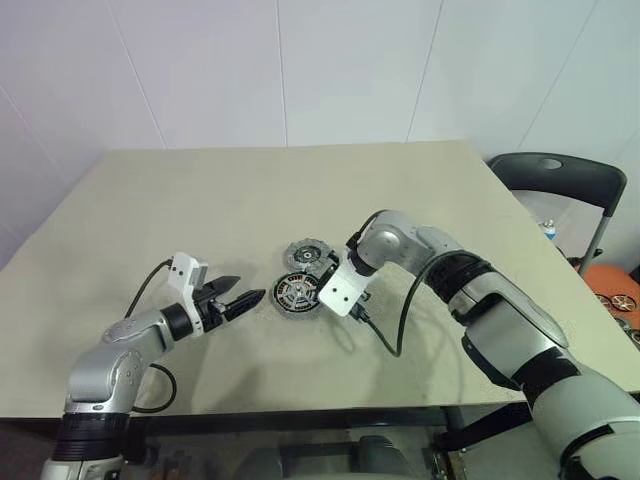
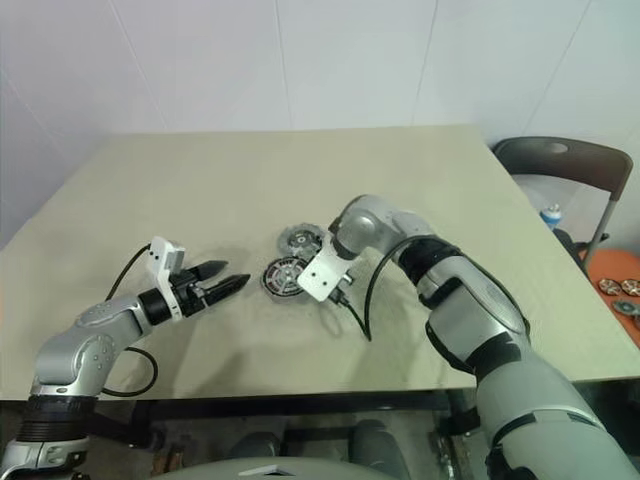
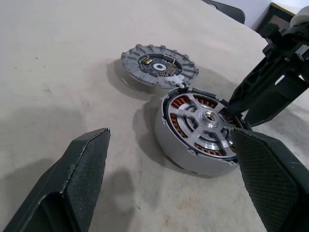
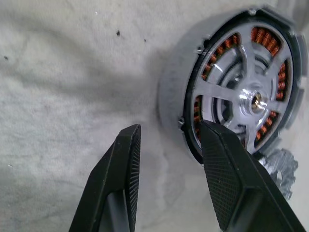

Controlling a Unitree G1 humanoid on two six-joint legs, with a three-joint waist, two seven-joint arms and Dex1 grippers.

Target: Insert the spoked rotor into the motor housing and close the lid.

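Observation:
The motor housing [image 3: 169,140] lies flat on the table, copper windings showing. The spoked rotor [image 3: 203,121] sits inside it, silver spokes and hub facing up. Just behind it lies the lid [image 3: 154,63], a grey ridged disc, propped up off the table, its near edge at the housing's rim. My right gripper [image 4: 169,130] points steeply down at the housing's right edge, open, with one finger [image 4: 227,169] over the rotor's rim and the other [image 4: 120,169] outside the housing wall. My left gripper [image 1: 245,298] hovers open just left of the housing, aimed at it, holding nothing.
A dark chair [image 1: 555,180] stands beyond the table's right edge. Beside it an orange bin [image 1: 620,295] holds more motor parts. A black cable [image 1: 385,330] loops from my right wrist over the table. The table's front edge [image 1: 300,410] is close below both arms.

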